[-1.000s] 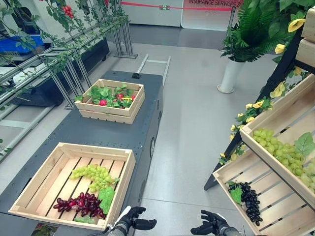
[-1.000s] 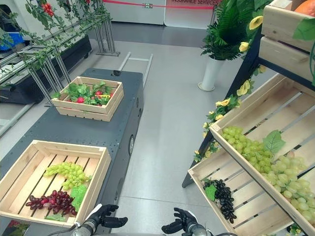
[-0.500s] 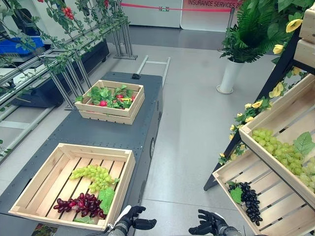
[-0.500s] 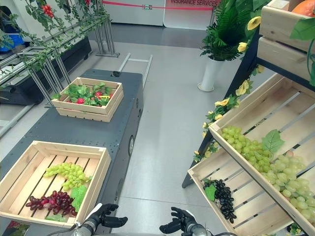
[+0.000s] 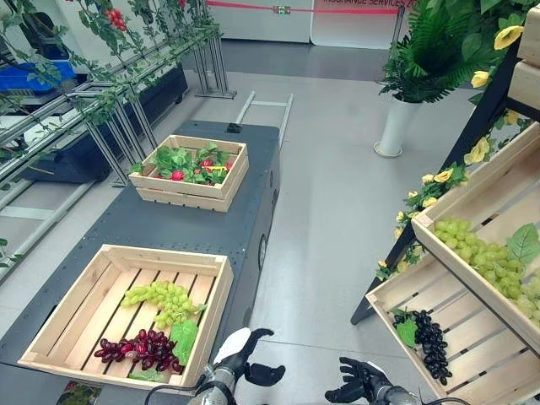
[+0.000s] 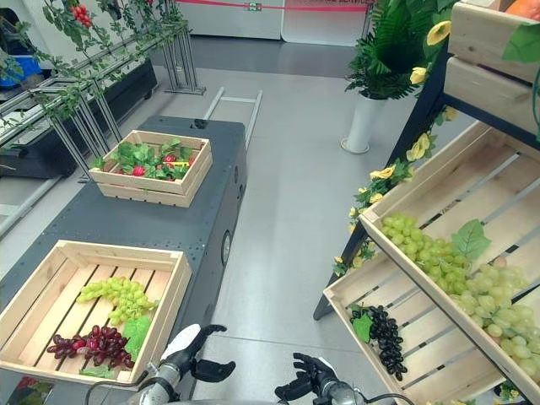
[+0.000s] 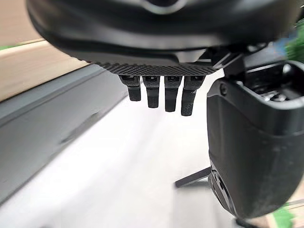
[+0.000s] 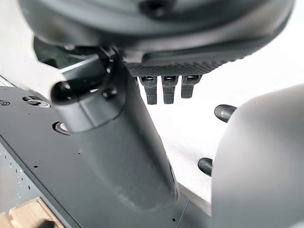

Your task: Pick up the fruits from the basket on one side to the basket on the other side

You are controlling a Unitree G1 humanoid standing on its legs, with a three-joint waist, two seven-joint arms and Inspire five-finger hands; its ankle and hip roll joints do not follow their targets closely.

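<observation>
Left robot hand [image 5: 240, 361] risen, fingers relaxed, empty, right robot hand [image 5: 361, 381] likewise

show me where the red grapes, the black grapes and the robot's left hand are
Red grapes [image 5: 139, 348], left eye view: middle of the bunch in the near crate.
Black grapes [image 5: 429, 342], left eye view: middle of the bunch on the lower shelf.
Left hand [image 5: 239, 360], left eye view: the palm.

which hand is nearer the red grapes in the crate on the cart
Left. The left hand hangs just past the crate's edge beside the red grapes; the right hand is farther away, toward the shelf.
</observation>
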